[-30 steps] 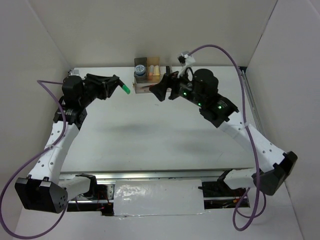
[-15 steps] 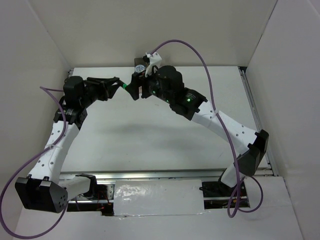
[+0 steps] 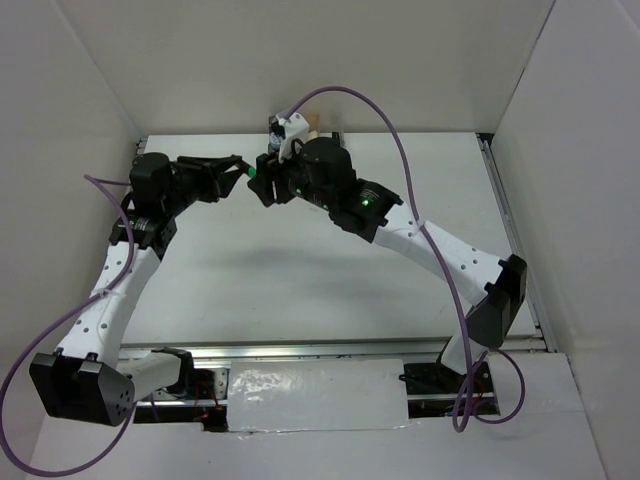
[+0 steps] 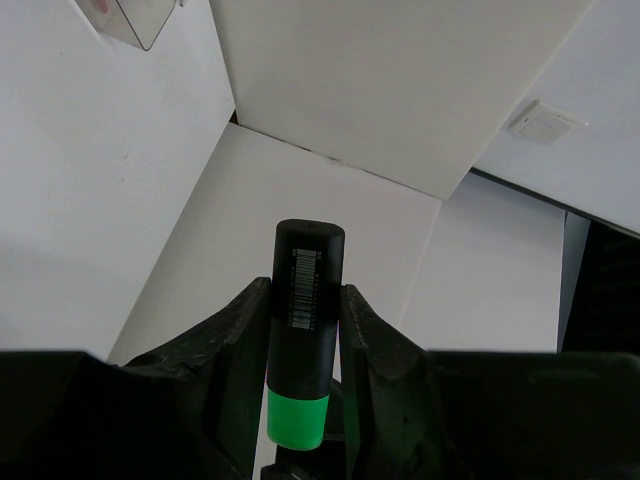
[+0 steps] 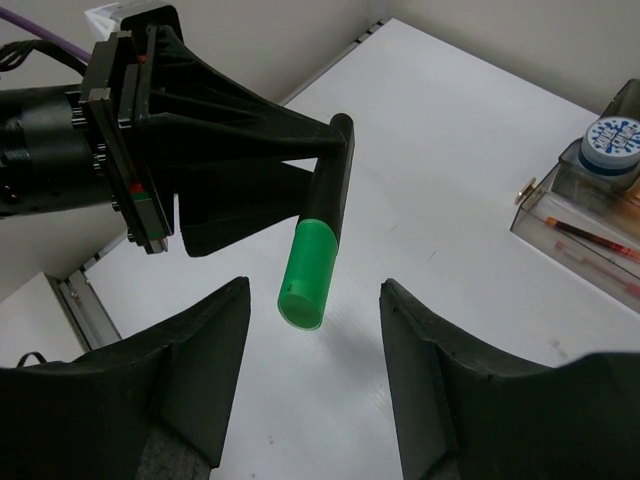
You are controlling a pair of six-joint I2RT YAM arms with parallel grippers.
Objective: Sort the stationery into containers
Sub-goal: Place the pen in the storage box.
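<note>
My left gripper [image 3: 238, 168] is shut on a black highlighter with a green end [image 3: 252, 172], held in the air at the back left. The left wrist view shows the highlighter [image 4: 303, 330] clamped between the two fingers, and the right wrist view shows its green end [image 5: 308, 270] pointing toward the camera. My right gripper [image 5: 312, 300] is open, its fingers on either side of the green end but not touching it. The clear organiser [image 5: 590, 210] holds a round blue-grey tin [image 5: 612, 140] and thin red pens [image 5: 590, 238]; in the top view my right arm mostly hides it.
White walls close in the white table [image 3: 300, 270] on the left, back and right. My right arm [image 3: 400, 225] stretches diagonally across the table's back half. A metal rail [image 3: 300, 352] runs along the near edge.
My right gripper has swung left from beside the organiser to the highlighter's green end. My left gripper has stayed almost still, holding the highlighter.
</note>
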